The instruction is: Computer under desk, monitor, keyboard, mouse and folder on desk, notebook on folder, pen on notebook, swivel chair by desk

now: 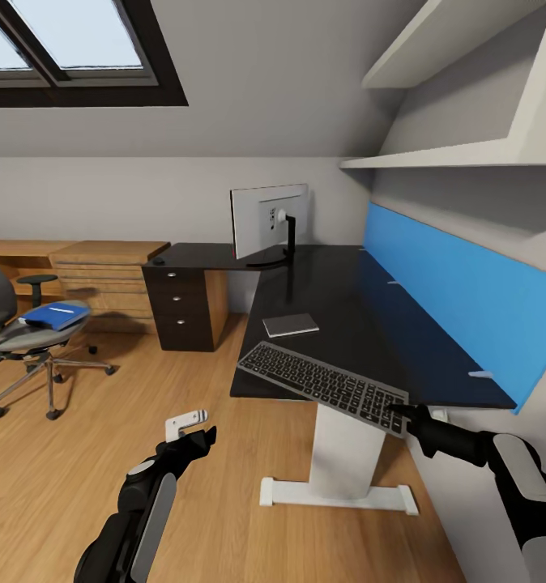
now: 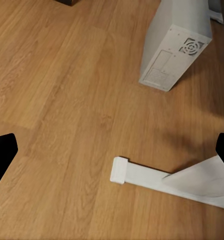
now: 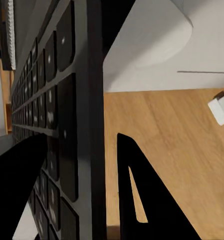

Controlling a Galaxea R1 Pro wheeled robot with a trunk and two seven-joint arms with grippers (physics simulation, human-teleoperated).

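Grey keyboard (image 1: 326, 385) overhanging desk (image 1: 338, 300) edge

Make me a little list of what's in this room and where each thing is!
keyboard: tilted over the desk's front edge, held at one end by the right tool
monitor: upright on the desk
notebook: flat on the desk
folder: on the swivel chair
computer: on the floor
left tool: open, empty

Swivel chair (image 1: 14, 340) cut by the frame edge; mouse (image 1: 158, 261) too small to make out
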